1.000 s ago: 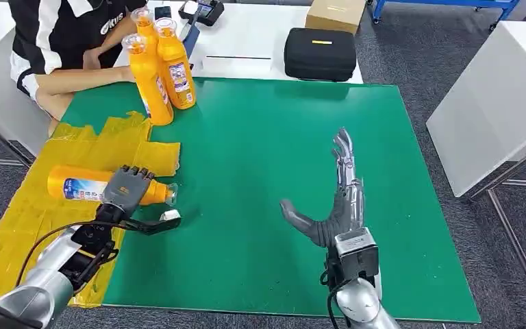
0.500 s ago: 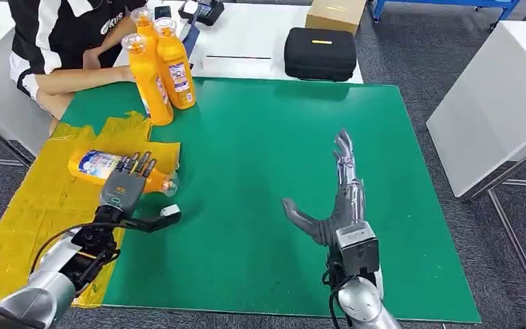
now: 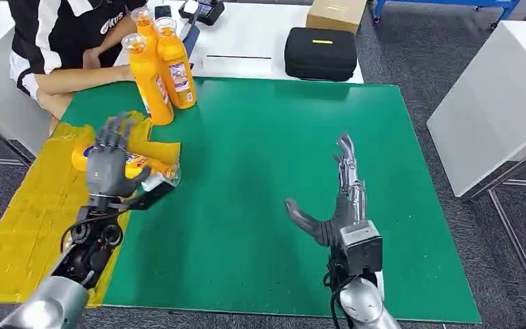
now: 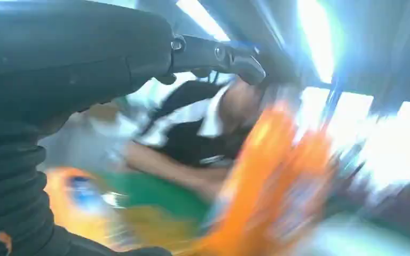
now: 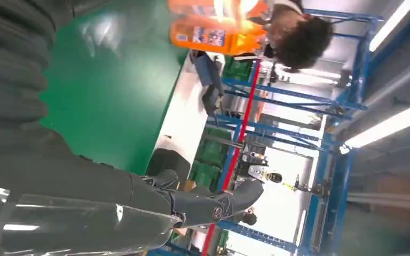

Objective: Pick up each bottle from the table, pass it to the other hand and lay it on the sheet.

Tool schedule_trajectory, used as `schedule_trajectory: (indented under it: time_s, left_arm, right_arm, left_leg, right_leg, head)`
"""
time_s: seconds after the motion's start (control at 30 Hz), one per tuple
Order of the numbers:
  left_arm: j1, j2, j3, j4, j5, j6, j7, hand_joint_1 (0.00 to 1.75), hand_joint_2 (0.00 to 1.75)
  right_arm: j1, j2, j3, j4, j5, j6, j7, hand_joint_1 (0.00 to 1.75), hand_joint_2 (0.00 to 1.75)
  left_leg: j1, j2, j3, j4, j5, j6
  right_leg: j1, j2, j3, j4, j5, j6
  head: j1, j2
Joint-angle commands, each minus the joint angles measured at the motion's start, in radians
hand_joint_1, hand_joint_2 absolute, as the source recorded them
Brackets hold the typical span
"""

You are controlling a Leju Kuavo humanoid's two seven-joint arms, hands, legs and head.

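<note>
An orange bottle lies on its side on the yellow sheet, its cap toward the green mat. My left hand is raised in front of it with fingers spread and nothing in them. Out over the green mat, my right hand stands edge-up, fingers straight, thumb out, empty. Three more orange bottles stand together at the mat's far left corner. The left wrist view is motion-blurred and shows the lying bottle and the standing bottles.
A person in a black and white shirt sits at the far left, an arm resting by the standing bottles. Behind the mat on a white table are a black case and a cardboard box. Another white table stands at right.
The bottle shifted farther along the sheet while under my left hand. That hand has since risen with fingers spread. My right hand has hardly moved.
</note>
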Motion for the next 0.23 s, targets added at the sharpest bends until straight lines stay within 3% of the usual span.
schedule_trajectory:
  time_s: [0.03,0.07,0.13,0.23]
  left_arm:
    - [0.135,-0.066,-0.024,-0.542,0.507,-0.142,-0.086,0.00,1.75]
    - [0.144,-0.050,-0.070,-0.602,0.579,-0.157,-0.086,0.00,1.75]
    - [0.157,-0.030,-0.112,-0.656,0.652,-0.178,-0.086,0.00,1.75]
    - [0.166,-0.030,-0.121,-0.671,0.692,-0.201,-0.086,0.00,1.75]
  right_arm:
    - [0.016,-0.008,-0.026,0.008,-0.086,-0.024,-0.064,0.00,1.75]
    - [0.027,-0.012,-0.029,-0.007,-0.103,-0.032,-0.072,0.00,1.75]
    - [0.045,-0.012,-0.032,-0.029,-0.116,-0.040,-0.074,0.00,1.75]
    - [0.056,-0.008,-0.035,-0.044,-0.122,-0.039,-0.070,0.00,1.75]
  left_leg:
    - [0.001,0.001,0.006,0.001,-0.004,0.000]
    - [0.001,0.001,0.010,0.002,-0.007,0.000]
    - [0.001,-0.002,0.003,0.001,-0.002,0.000]
    - [0.001,-0.001,0.004,0.000,-0.003,0.000]
  right_leg:
    - [0.001,0.002,0.006,0.001,-0.003,-0.005]
    - [0.002,0.002,0.010,0.002,-0.005,-0.008]
    - [0.002,-0.001,0.003,0.000,-0.003,-0.004]
    - [0.002,-0.001,0.003,0.000,-0.003,-0.004]
  head:
    - [0.000,0.000]
    - [0.000,0.000]
    - [0.000,0.000]
    - [0.000,0.000]
